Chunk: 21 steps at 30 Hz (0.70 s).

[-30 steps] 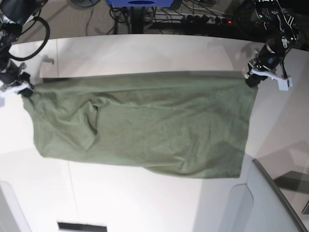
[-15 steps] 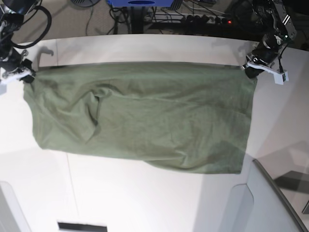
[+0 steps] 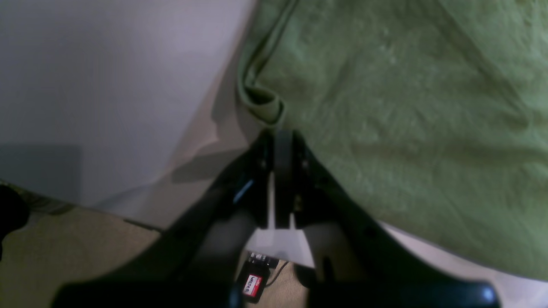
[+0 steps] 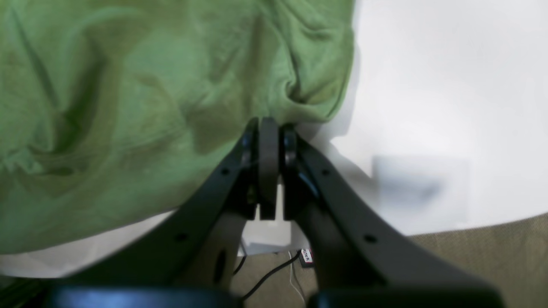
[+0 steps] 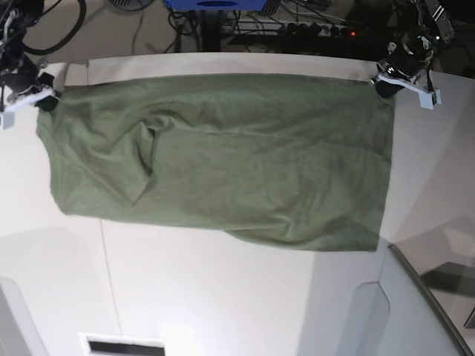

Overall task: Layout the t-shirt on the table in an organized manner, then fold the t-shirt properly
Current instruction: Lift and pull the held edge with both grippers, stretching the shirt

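Seemingly the laying-out step: in the left wrist view, the left gripper (image 3: 282, 137) pinches a rolled corner of the plain olive-green cotton t-shirt (image 3: 406, 111). In the right wrist view, the right gripper (image 4: 269, 126) pinches the opposite corner. From the base, the shirt stretches across the big smooth white table (image 5: 223, 297), its held edge near the far rim; lowering towards the open near side seems wise.

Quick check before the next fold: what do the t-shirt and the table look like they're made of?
The t-shirt looks like soft matte knit cloth, probably cotton: it creases, drapes, and bunches where each end effector pinches a corner. The table looks like a hard, smooth white surface with a slight sheen, possibly laminate; it catches soft glare and clean shadows.
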{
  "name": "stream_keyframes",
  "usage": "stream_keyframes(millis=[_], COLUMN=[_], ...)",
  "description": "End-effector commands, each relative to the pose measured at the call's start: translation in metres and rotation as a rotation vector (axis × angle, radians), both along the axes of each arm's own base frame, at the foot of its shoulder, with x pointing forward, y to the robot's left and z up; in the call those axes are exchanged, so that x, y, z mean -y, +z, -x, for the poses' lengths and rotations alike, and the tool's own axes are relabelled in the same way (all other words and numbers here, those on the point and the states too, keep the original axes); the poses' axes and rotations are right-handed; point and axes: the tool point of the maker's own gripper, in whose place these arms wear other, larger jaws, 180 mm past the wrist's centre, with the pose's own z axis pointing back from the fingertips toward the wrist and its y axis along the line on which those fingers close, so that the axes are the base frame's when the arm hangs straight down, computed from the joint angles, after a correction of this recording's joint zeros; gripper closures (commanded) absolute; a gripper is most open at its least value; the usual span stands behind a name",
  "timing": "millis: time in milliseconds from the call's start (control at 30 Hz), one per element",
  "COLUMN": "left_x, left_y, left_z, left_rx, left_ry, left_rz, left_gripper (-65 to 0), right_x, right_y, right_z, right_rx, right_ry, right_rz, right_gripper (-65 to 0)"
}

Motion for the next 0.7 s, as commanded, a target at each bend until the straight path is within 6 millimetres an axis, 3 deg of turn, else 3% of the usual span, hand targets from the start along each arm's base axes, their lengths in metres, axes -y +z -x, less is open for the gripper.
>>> stream_keyframes(millis=[0,167,400,667], left_x=[-0.009,-0.008,-0.008,-0.008], left_y=[0.01,0.007,0.021,0.022], left_z=[-0.004,0.002,0.0,0.0], left_rx=[0.033,0.019,0.043,0.043], left_ry=[0.002,0.003,-0.019,-0.02], left_rz=[-0.026,-0.024,-0.055,-0.057], left_gripper=[0.0,0.0,0.0,0.0], right_x=[0.004,0.004,0.004,0.008], right_y=[0.007,0.005,0.002,0.014], right_z=[-0.003,0.001,0.01,0.012], right_rx=[0.025,0.016,-0.007,0.01], right_ry=[0.001,0.0,-0.001,0.009], right_rz=[0.016,0.013,0.013,0.054], right_gripper=[0.0,0.0,0.0,0.0])
